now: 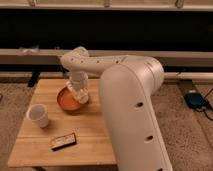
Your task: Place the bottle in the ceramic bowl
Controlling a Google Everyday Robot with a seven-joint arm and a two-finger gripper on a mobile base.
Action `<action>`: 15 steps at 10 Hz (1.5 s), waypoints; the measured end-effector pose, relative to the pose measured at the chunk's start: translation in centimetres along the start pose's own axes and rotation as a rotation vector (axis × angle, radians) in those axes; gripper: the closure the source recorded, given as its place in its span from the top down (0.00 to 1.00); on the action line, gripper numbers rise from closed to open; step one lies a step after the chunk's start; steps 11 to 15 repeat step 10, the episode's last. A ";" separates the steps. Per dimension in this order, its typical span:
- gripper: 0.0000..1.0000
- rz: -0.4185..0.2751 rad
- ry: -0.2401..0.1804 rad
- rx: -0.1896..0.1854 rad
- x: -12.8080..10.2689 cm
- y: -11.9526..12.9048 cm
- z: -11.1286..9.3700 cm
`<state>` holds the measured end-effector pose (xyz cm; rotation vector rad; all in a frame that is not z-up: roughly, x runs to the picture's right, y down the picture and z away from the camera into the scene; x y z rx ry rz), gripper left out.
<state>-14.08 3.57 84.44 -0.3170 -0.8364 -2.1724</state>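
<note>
The orange-brown ceramic bowl (67,100) sits on the wooden table (95,132), toward its back middle. My gripper (80,93) hangs over the bowl's right rim, reaching down from the white arm. The gripper itself shows whitish, just above the bowl's right side. The arm hides the bowl's right edge.
A white cup (38,115) stands at the table's left. A dark flat rectangular block with a pale face (63,142) lies near the front edge. My large white arm body (135,115) covers the table's right side. A dark wall and rail run behind.
</note>
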 end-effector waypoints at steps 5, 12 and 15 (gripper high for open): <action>0.80 -0.044 0.063 0.023 2.7 -1.1 0.6; 0.80 -0.183 0.158 0.028 3.3 -1.7 0.1; 0.80 -0.183 0.158 0.028 3.3 -1.7 0.1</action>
